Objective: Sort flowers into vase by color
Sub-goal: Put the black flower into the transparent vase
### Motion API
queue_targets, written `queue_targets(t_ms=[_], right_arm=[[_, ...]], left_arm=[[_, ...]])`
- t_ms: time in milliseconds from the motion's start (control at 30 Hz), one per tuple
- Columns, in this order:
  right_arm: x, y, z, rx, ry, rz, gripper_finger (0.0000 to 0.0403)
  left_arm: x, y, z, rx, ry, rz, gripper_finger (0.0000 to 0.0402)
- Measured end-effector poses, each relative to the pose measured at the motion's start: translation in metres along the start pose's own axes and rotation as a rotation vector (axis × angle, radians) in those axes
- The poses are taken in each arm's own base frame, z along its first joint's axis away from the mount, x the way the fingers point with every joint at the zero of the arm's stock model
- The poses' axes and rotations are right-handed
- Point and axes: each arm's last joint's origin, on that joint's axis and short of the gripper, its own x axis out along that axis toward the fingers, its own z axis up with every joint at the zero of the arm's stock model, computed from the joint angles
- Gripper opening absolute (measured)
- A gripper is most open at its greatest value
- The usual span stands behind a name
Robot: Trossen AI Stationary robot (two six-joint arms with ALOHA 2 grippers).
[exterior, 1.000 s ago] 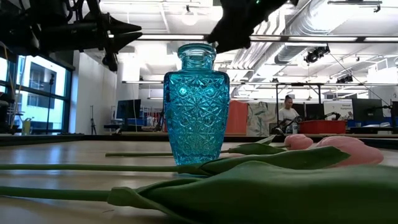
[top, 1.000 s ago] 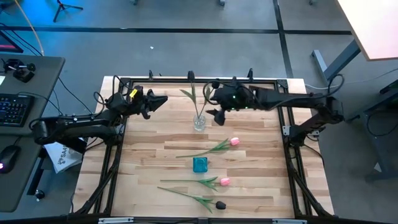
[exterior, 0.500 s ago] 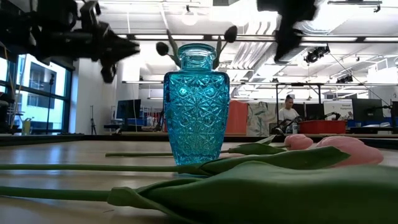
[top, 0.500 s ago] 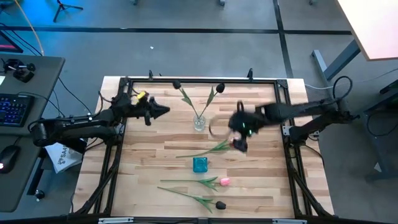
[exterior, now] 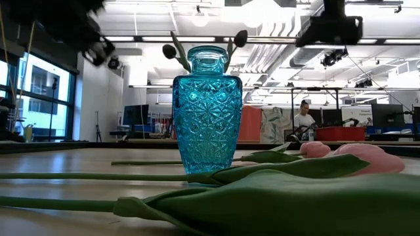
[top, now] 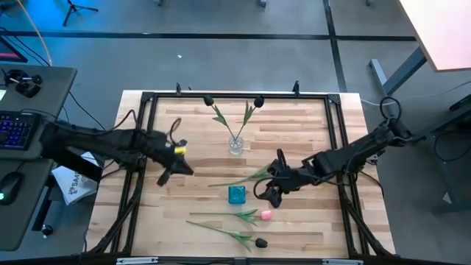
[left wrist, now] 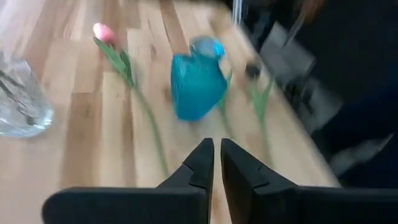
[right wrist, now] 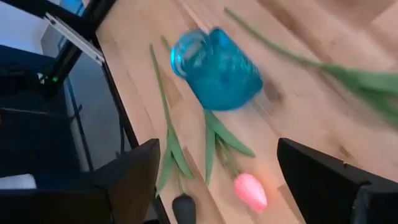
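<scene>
Two dark-headed tulips point(top: 246, 118) stand by their stems in a clear glass vase point(top: 235, 145) near the table's far edge. A blue cut-glass vase point(top: 236, 194) stands mid-table. One pink tulip point(top: 266, 214) and one dark tulip point(top: 260, 242) lie flat near the near edge. A second tulip's stem point(top: 243, 179) lies beside the blue vase, its head hidden under my right arm. My right gripper point(top: 268, 189) hovers open just right of the blue vase point(right wrist: 217, 68). My left gripper point(top: 175, 168), shut, is left of both vases.
A black metal frame point(top: 235, 94) borders the wooden table top. A desk with a keyboard point(top: 15, 129) stands beyond the left edge. Bare wood lies between my left gripper and the blue vase. A person point(exterior: 304, 118) is far back in the room.
My right gripper has left the clear vase at the far edge and swung toward the near edge and down, ending beside the blue vase; the second dark tulip now stands in the clear vase. My left gripper has moved from the far-left corner toward the near edge and table centre.
</scene>
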Motion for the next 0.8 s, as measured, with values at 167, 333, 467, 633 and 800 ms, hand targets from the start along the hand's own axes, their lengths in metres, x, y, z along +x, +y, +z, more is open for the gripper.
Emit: queue_targets(t_ms=[167, 333, 467, 633, 800], right_arm=[[-0.013, 0.007, 0.008, -0.122, -0.034, -0.068, 0.0318], [-0.025, 0.005, -0.002, -0.260, 0.021, -0.176, 0.0318], [-0.032, 0.007, -0.023, -0.339, 0.096, -0.208, 0.0318], [-0.042, 0.015, -0.056, -0.451, 0.136, -0.211, 0.0318], [-0.051, 0.021, -0.080, -0.539, 0.102, -0.209, 0.0318]], left_arm=[[-0.002, -0.033, 0.025, 0.143, 0.046, -0.005, 0.0021], [0.021, -0.064, 0.043, 0.121, 0.100, -0.026, 0.0060], [0.059, -0.096, 0.051, 0.129, 0.194, -0.030, 0.0098], [0.120, -0.136, 0.051, 0.154, 0.318, -0.033, 0.0131], [0.172, -0.163, 0.051, 0.154, 0.426, 0.003, 0.0151]])
